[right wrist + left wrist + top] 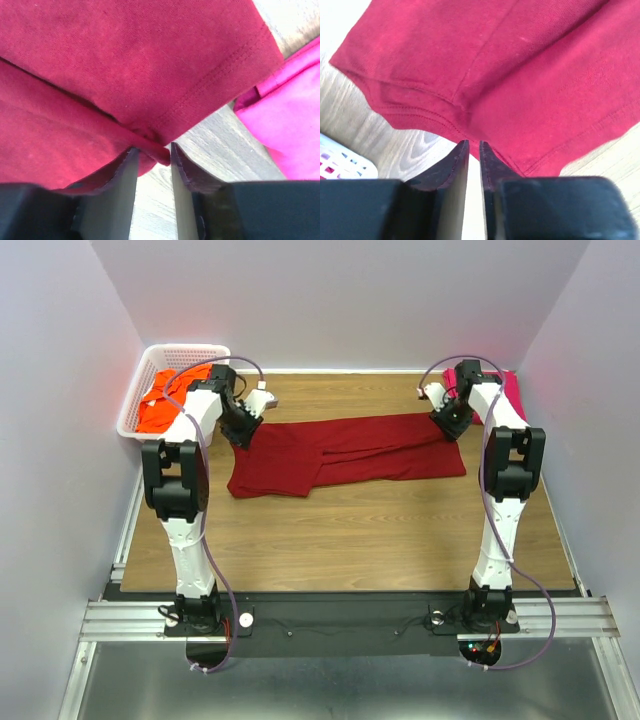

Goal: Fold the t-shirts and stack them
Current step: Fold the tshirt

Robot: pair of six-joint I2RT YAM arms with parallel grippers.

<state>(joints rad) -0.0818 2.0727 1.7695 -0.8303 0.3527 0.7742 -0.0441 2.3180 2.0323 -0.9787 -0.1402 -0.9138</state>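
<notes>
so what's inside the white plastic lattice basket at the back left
A crumpled orange cloth shirt lies in the basket. The white left arm covers its right side, and anything beneath the orange cloth is hidden.

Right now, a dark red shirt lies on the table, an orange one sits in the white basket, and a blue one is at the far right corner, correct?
Not blue: the shirt at the far right corner is bright pink, as the top view shows. The rest stands.
</notes>
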